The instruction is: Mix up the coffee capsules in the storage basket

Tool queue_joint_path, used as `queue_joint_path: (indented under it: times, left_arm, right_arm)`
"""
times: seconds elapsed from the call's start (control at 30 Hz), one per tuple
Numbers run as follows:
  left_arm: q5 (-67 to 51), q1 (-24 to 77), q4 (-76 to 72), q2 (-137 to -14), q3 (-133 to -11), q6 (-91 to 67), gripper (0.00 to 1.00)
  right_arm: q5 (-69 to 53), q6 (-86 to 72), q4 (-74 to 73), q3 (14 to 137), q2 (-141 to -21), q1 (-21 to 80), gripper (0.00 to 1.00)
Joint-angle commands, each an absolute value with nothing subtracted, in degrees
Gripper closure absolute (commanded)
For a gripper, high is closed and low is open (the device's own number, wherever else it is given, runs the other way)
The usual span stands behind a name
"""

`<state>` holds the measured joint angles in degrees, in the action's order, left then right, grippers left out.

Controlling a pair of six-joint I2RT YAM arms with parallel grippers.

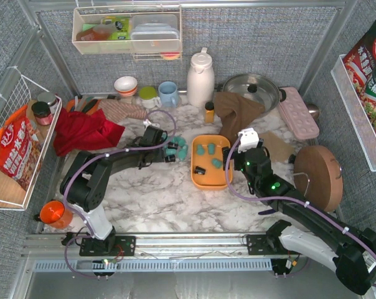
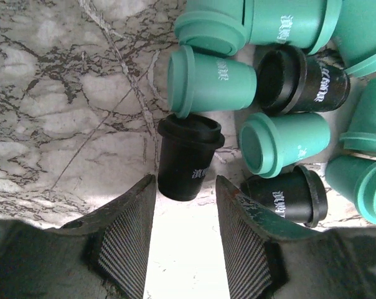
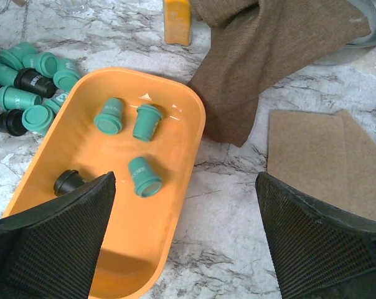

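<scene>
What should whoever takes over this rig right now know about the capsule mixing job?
Left gripper: jaws partly open, straddling the base of a black capsule at the edge of the pile on the table; not clamped.
Right gripper: wide open, empty, beside the right rim of the storage basket.
Done: three teal capsules and one black one lie in the basket.
Left: the pile, teal and black, sits left of the basket and has yet to go in.

Coffee capsules (image 2: 213,81): white print on sides, illegible. Red bag (image 1: 17,152) at left, red packets (image 1: 365,62) upper right: characters unreadable.
</scene>
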<state>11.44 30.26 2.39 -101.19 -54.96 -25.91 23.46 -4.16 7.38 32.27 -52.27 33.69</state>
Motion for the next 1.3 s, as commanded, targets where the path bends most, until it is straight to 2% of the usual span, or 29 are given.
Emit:
queue_joint_path:
  times: [0.0,0.37,0.7,1.03,1.27]
  left_arm:
    - [11.25,30.15,-0.44,-100.99,-55.58,-25.35,0.47]
    - [10.38,29.18,0.36,-103.58,-57.37,-22.49,0.48]
    - [9.83,29.09,-0.98,-102.9,-55.48,-21.42,0.56]
    - [5.57,29.09,-7.8,-97.2,-48.24,-18.9,0.73]
    - [4.39,29.11,-14.05,-90.49,-42.28,-17.17,0.75]
  right_arm:
    - [22.68,-4.57,8.02,32.87,-52.47,33.68,0.01]
    - [21.89,-4.66,7.74,33.02,-52.73,33.66,0.01]
    - [21.67,-4.66,6.93,33.44,-53.0,33.66,0.01]
    - [21.46,-4.66,5.82,34.18,-52.78,33.66,0.01]
    - [21.42,-4.72,4.63,34.83,-52.9,33.66,0.01]
